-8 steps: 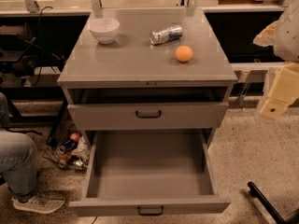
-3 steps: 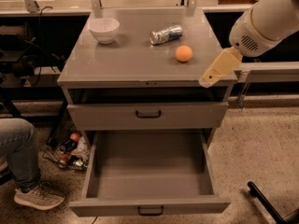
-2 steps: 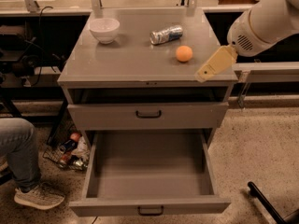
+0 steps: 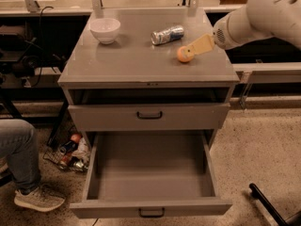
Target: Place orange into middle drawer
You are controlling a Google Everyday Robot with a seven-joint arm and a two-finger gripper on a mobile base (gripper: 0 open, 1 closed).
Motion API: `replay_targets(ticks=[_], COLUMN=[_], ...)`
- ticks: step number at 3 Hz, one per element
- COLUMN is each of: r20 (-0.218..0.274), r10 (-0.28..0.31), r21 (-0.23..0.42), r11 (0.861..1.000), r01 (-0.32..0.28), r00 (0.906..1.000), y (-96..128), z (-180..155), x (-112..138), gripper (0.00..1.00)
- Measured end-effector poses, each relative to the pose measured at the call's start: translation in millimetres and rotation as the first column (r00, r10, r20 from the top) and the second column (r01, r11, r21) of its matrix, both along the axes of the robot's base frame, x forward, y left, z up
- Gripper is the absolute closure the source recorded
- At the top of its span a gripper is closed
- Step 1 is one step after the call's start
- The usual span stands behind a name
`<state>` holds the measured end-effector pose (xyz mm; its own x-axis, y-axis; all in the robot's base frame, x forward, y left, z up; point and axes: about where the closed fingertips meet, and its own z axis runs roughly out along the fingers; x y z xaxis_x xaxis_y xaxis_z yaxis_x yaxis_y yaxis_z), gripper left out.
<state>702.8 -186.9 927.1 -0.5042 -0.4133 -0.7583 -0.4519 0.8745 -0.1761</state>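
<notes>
Gripper point(image 4: 193, 50) has come in from the right edge of the table point(image 4: 131, 65) and is now at the orange point(image 4: 183, 55), right side, can't tell if touching. Grip state: can't tell. Orange not lifted yet. Middle drawer point(image 4: 117, 207) is open and ready, so pick is imminent.

Crushed can point(image 4: 167, 35) just up-left of the gripper point(image 4: 192, 50), which sits over the cabinet top point(image 4: 131, 64), right side. White bowl point(image 4: 105, 29) well left. Sneakered foot point(image 4: 38, 198) far lower left.

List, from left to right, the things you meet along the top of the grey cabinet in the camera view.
bowl → can → orange → gripper, which sits just at the orange's right edge, with the arm behind it running off to the right.
</notes>
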Motion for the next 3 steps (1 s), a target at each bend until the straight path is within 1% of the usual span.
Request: replay_targets(ticks=[1,2,3], r20=[0.003,-0.009,-0.025], r10=[-0.039,-0.029,-0.019], r21=[0.042,0.058,0.059], r11=[0.998,0.998,0.998], r01=[0.039,0.03,0.02], r00=[0.9992,0.9995,0.9995], y=[13,42,57], z=[-16,-35,-46], x=[33,60,73], gripper=[0.0,0.0,0.0])
